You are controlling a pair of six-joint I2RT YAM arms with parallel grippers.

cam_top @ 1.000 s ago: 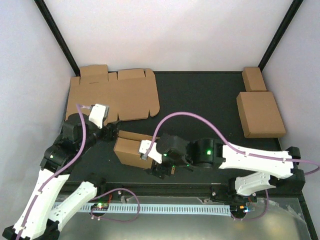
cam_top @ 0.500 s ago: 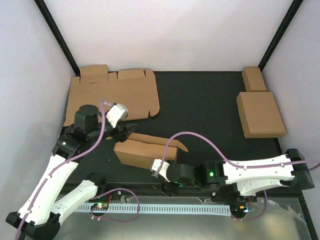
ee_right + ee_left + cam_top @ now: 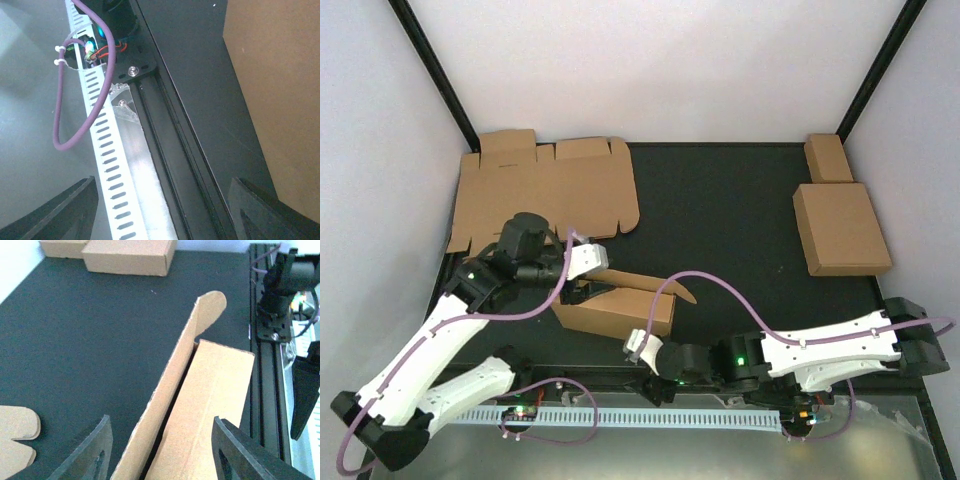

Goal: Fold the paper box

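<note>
- One black table [image 3: 720, 220], with white panels on three sides.
- Two white-and-black arms bolted at its near edge; a purple cable [image 3: 695, 272] loops along each.
- One flat die-cut cardboard sheet [image 3: 545, 195] in the far left corner, lapping over the left edge.
- One closed squarish box [image 3: 840, 228] at the right edge.
- One paper box [image 3: 620, 310], partly folded, close to the near edge and left of centre. A long flap with a rounded tab stands raised.
- One white slotted cable duct [image 3: 650, 415] along the near-edge rail.
- One smaller oblong box [image 3: 828, 158] in the far right corner, just beyond the squarish one.
- Left gripper [image 3: 161, 419]: released, jaws astride the raised flap and the wall beside it.
- Right gripper [image 3: 163, 181]: released, grasping nothing, over the near-edge rail beside the paper box.
</note>
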